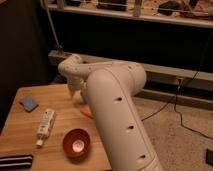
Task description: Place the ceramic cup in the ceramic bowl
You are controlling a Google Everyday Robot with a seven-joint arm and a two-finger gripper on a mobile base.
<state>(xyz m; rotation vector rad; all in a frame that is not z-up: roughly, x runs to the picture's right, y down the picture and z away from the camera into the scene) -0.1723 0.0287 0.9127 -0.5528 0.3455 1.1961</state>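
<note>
While the white arm (117, 110) rises from the near right corner and folds back to the left over the desk (20, 140), the gripper (76, 95) hangs pointing down above the far middle of the wooden top. It stands spread. Whether anything sits inside it cannot be told, since it shows partly against the arm's pale shell.

The bowl (76, 142), reddish-brown and glossy, sits upright close to the near edge of the desk, just left of the arm. It is nearer than the gripper and well apart from it. A pale spot shows in the bowl's middle, and I cannot tell whether that is the cup or only a gleam. The cup cannot be made out with certainty anywhere else.

Between gripper and bowl lies an orange carrot (86, 113), its right end hidden behind the arm. A white tube (45, 126) lies left of the bowl, running roughly from near to far with a slight tilt. A blue pad (28, 103) lies flat at the far left of the desk, and a flat black thing (15, 161) rests at the near left edge.

To the right of the desk a dark cable (185, 115) trails over the speckled floor (175, 140).
</note>
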